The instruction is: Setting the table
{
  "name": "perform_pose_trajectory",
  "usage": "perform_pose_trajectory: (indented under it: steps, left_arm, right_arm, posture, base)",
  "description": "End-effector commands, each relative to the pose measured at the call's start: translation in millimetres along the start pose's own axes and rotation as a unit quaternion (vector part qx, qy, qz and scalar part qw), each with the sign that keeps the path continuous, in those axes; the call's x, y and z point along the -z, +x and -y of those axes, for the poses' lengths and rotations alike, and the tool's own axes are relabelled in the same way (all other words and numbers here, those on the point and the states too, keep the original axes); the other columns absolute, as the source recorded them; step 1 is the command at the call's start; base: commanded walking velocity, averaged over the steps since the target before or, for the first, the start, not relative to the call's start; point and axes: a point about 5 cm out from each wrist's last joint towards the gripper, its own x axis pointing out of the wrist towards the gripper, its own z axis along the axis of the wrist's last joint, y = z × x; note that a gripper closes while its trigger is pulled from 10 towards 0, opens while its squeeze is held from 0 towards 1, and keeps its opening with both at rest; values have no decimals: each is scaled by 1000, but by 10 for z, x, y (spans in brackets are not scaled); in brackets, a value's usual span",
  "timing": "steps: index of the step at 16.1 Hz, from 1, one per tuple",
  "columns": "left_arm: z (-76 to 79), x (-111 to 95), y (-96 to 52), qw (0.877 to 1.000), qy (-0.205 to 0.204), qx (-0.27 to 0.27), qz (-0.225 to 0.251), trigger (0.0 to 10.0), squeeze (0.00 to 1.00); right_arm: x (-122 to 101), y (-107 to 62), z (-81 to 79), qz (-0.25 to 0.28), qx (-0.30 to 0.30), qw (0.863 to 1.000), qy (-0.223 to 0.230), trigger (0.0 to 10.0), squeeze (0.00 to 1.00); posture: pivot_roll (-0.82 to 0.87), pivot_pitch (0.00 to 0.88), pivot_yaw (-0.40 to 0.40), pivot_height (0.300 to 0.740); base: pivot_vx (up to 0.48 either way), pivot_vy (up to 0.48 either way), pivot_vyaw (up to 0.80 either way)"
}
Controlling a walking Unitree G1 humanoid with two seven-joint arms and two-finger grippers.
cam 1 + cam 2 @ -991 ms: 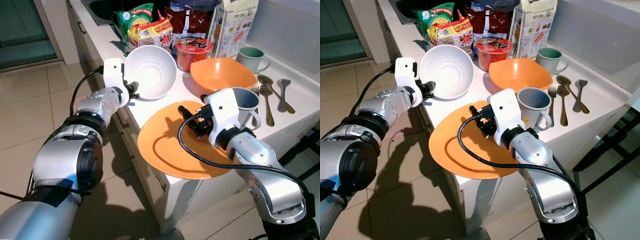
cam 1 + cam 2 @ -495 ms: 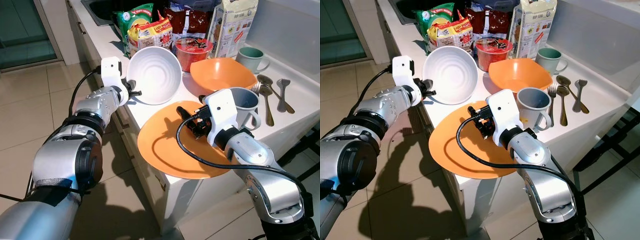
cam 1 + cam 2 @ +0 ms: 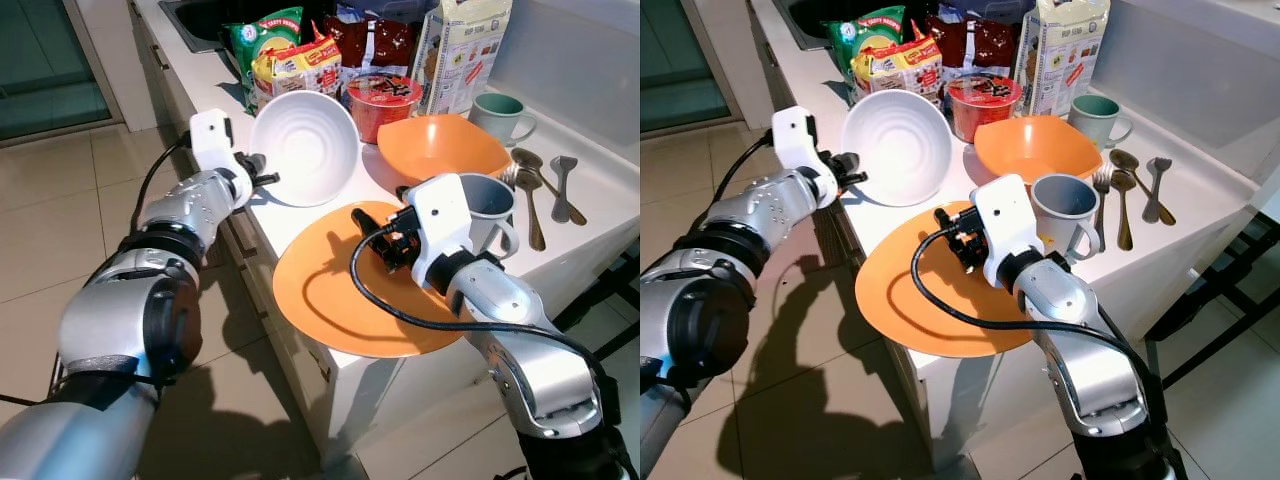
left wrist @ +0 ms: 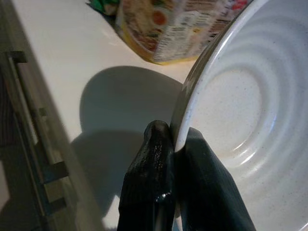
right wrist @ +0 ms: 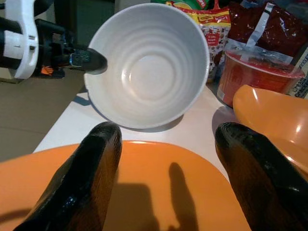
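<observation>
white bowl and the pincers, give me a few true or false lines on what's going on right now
1. The left pincer grips the rim of the white bowl. True.
2. The white bowl sits flat on the counter. False: it is tilted up on edge, its opening facing the right arm.
3. The right pincer is open above the orange plate. True.
4. The right pincer holds the grey mug. False: it holds nothing; the mug stands behind that arm.
5. The orange bowl is stacked on the orange plate. False: it sits on the counter beyond the plate.
</observation>
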Motion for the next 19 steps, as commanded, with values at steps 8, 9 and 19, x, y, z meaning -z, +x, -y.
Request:
perform_pose_trajectory:
  steps: [8, 9, 19]
  left_arm:
    - [-219, -941, -317, 983, -57, 22, 171, 0, 0]
    - [-245, -972, -352, 983, -21, 6, 180, 0, 0]
    - [6, -805, -1343, 914, 197, -16, 354, 0, 0]
  right_arm:
    - [-131, 185, -16, 52, 4, 998, 26, 10000, 0]
    - [-141, 196, -19, 57, 7, 998, 29, 10000, 0]
    - [-230, 210, 98, 112, 58, 988, 87, 10000, 0]
  posture:
    - [12, 0, -11, 740]
    - [14, 0, -14, 740]
    - [53, 0, -36, 740]
  base:
    - [0, 0, 0]
    - [0, 0, 0]
    - [0, 0, 0]
